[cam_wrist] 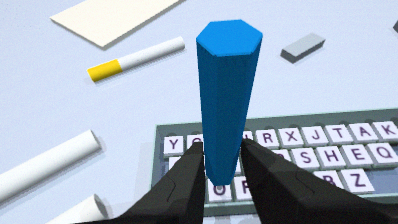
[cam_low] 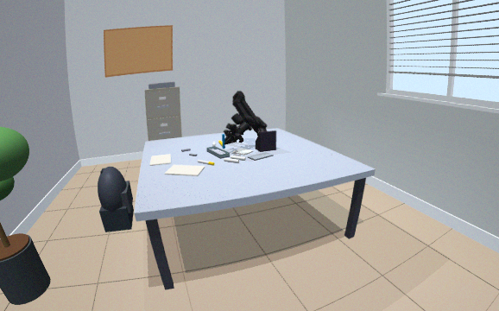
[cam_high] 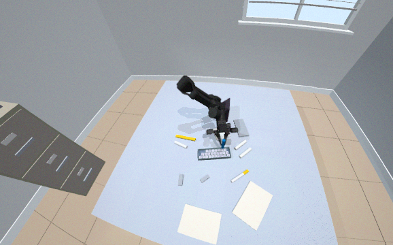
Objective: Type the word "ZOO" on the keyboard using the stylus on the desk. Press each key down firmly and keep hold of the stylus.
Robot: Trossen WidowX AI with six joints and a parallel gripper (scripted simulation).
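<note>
My gripper (cam_high: 222, 144) (cam_wrist: 221, 148) is shut on the blue stylus (cam_high: 223, 141) (cam_low: 223, 141) (cam_wrist: 226, 100), which stands nearly upright between the fingertips. The stylus's lower end is over the right part of the keyboard in the top view; the keyboard (cam_low: 217, 152) (cam_wrist: 385, 172) lies flat. In the wrist view that end overlaps the upper edge of the O key (cam_wrist: 219, 191); whether it touches the key I cannot tell. The Z key (cam_wrist: 357, 180) is further right in the same row, with no finger over it. The fingers hide several keys between them.
Two white rods (cam_high: 240, 144) (cam_high: 245, 152) lie beside the keyboard. A white marker with a yellow end (cam_high: 238, 175) (cam_wrist: 136, 58), two grey blocks (cam_high: 181, 180) (cam_high: 204, 178) and two paper sheets (cam_high: 252, 205) (cam_high: 199, 224) lie beyond it. A yellow rod (cam_high: 185, 137) and a grey slab (cam_high: 241, 128) flank the arm.
</note>
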